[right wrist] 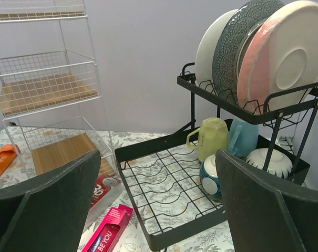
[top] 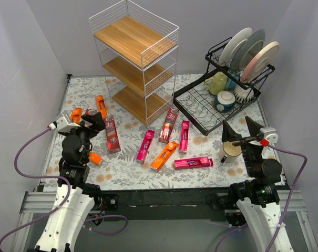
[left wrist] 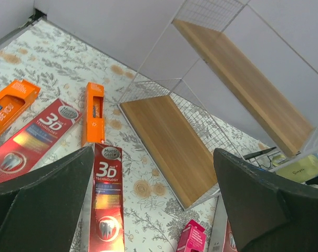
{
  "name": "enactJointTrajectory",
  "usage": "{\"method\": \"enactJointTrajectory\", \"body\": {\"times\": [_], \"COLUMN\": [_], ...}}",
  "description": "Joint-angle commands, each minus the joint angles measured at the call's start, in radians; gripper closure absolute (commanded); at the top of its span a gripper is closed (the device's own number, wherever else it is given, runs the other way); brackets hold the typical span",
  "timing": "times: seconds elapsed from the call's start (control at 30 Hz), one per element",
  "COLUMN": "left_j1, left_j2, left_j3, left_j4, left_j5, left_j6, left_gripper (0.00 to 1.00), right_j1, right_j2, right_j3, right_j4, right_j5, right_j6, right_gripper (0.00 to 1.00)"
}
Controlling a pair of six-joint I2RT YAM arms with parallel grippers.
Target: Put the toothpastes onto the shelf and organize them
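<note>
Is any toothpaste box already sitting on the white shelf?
No, the visible boards of the shelf are bare, and the toothpastes lie on the table.

Left arm [top: 64,210], right arm [top: 264,220]: white lower shells, black joints, black wedge fingers [left wrist: 38,199], purple cables [top: 15,163], white wrist modules.

The left arm [top: 74,149] and the right arm [top: 264,170] stand bent at the near edge, each with empty jaws spread wide, pointing forward.
</note>
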Motion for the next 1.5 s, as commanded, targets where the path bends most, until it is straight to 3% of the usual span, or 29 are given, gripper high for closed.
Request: {"method": "enactJointTrajectory", "body": {"times": [0.0,0.17,0.33,0.5,0.63,0.87,1.47], "left_j1": [-0.003,-0.003,-0.003,-0.003,-0.003,-0.009,-0.205], "left_j2": [0.024,0.07,0.152,0.251,0.386,0.65,0.825], "left_j3": [0.0,0.003,0.003,-0.004,0.017,0.083,0.114], "left_j4": [-0.074,-0.153,-0.163,-0.145,-0.142,-0.179,-0.262], "left_j5": [-0.094,-0.189,-0.172,-0.088,0.045,0.159,-0.073], "left_j6": [-0.082,-0.161,-0.196,-0.204,-0.175,-0.152,-0.191], "left_gripper": [0.02,0.02,0.02,0.02,0.02,0.02,0.02], "right_j1": [0.007,0.007,0.015,0.015,0.016,0.018,0.023], "right_j2": [-0.018,-0.029,-0.042,-0.052,-0.061,-0.059,-0.053], "right_j3": [-0.017,-0.032,-0.043,-0.047,-0.052,-0.053,-0.059], "right_j4": [0.026,0.037,0.036,0.033,0.033,0.03,0.034], "right_j5": [-0.016,-0.012,-0.006,-0.002,0.007,0.01,0.014], "right_j6": [0.017,0.02,0.02,0.022,0.025,0.025,0.029], "right_gripper": [0.01,0.01,0.02,0.02,0.01,0.02,0.01]}}
